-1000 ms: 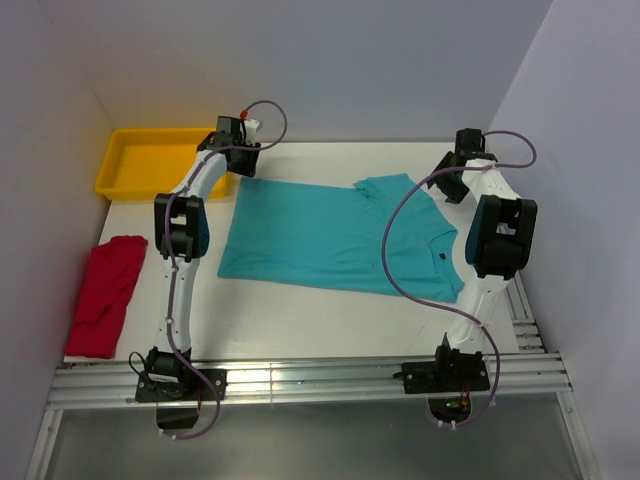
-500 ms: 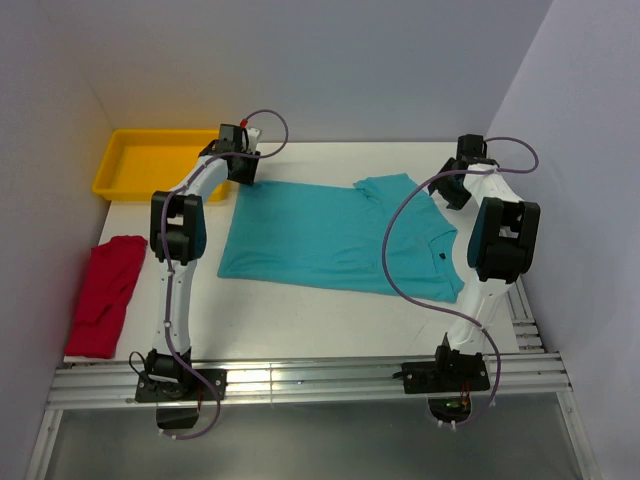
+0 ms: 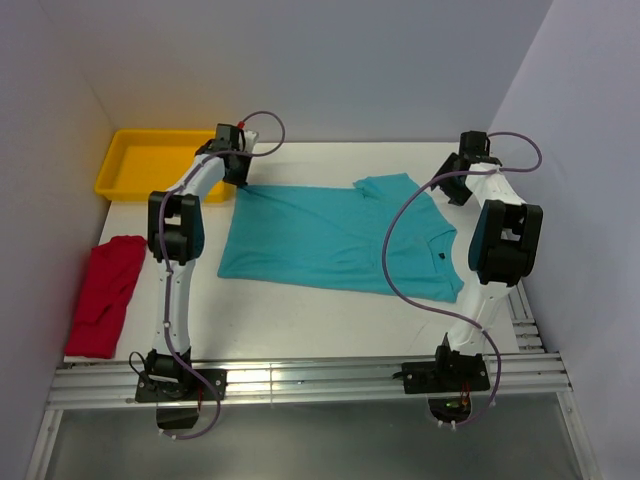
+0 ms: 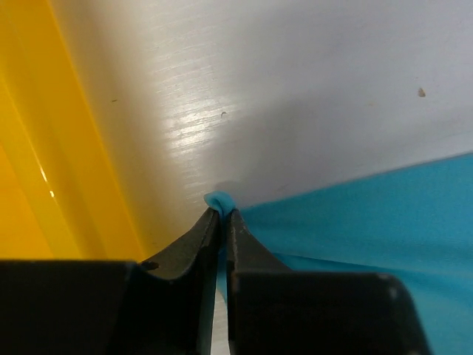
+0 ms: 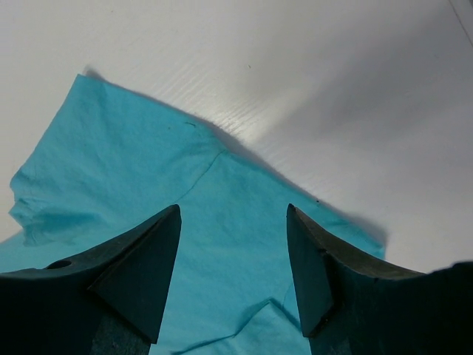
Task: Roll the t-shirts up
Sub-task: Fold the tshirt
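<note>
Nearest the camera, aluminium rails (image 3: 300, 378) run along the table's front edge and carry the 2 arm bases. Beyond them lies the white table (image 3: 300, 320), matte and bare between the cloths, closed in by pale walls (image 3: 400, 70) on the left, right and far sides.

The red t-shirt (image 3: 105, 295) lies bunched in a long heap at the table's left edge, close beside the left arm. The teal t-shirt (image 3: 330, 240) is spread nearly flat across the middle, its collar toward the right and 1 sleeve pointing to the far side. The yellow tray (image 3: 150, 160) sits in the far left corner.

The left gripper (image 4: 222, 214) is at the shirt's far left corner, just beside the tray's rim. Its jaws are pinched together on a small fold of teal cloth, with the tips down at the table.

The right gripper (image 5: 233, 211) is at the far right of the shirt, near the sleeve. Its 2 fingers (image 5: 159, 244) stand wide apart and hold nothing, with teal cloth below the gap. The tips are raised above the cloth.
</note>
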`<action>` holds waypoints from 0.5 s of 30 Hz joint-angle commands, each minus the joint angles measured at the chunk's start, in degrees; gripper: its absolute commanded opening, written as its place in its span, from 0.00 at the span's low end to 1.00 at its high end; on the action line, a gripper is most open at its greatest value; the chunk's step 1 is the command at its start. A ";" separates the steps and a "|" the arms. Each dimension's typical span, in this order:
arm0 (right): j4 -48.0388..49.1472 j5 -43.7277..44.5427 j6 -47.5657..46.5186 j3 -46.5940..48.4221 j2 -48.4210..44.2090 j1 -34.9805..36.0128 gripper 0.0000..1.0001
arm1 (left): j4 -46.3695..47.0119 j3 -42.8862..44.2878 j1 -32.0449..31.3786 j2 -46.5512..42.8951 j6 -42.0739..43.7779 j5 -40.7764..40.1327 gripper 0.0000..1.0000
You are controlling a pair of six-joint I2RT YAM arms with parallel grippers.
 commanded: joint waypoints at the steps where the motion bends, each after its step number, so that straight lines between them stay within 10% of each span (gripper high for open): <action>1: 3.18 -2.37 -1.86 2.42 0.24 -0.53 0.66 | -2.06 -2.37 3.46 -1.49 1.69 -3.28 0.11; 15: 2.23 -10.11 -8.36 18.58 13.42 -0.53 0.68 | 12.26 -10.11 1.35 -10.99 4.41 5.16 0.00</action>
